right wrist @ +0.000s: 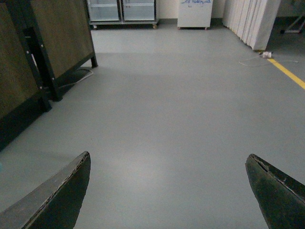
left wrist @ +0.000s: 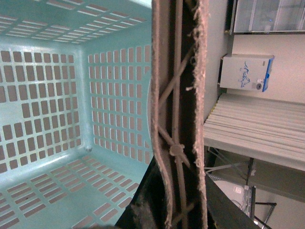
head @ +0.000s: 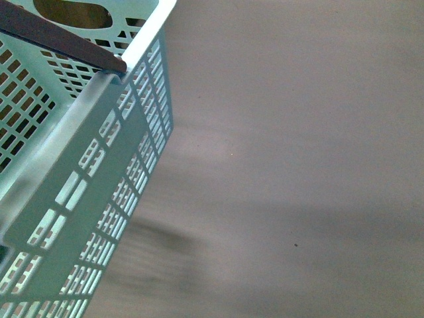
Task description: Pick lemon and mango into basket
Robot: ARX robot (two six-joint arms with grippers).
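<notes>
The pale mint-green basket (head: pixel 99 172) fills the left of the front view, tilted, with a brown handle (head: pixel 59 41) across its top. A yellowish-brown shape (head: pixel 71 12) shows through the basket's top edge; I cannot tell what it is. In the left wrist view the basket's slotted inside (left wrist: pixel 71 119) looks empty. My left gripper (left wrist: pixel 178 210) is shut on the basket's brown handle (left wrist: pixel 177 95). My right gripper (right wrist: pixel 167 191) is open and empty, its fingertips (right wrist: pixel 66 191) wide apart over bare floor. The lemon and the mango are out of view.
The grey floor (head: pixel 298 132) fills the right of the front view. The right wrist view shows a dark wooden cabinet (right wrist: pixel 43 43) at one side, glass-door fridges (right wrist: pixel 121 12), a white box (right wrist: pixel 194 13), pale panels (right wrist: pixel 250 21) and a yellow floor line (right wrist: pixel 288 72).
</notes>
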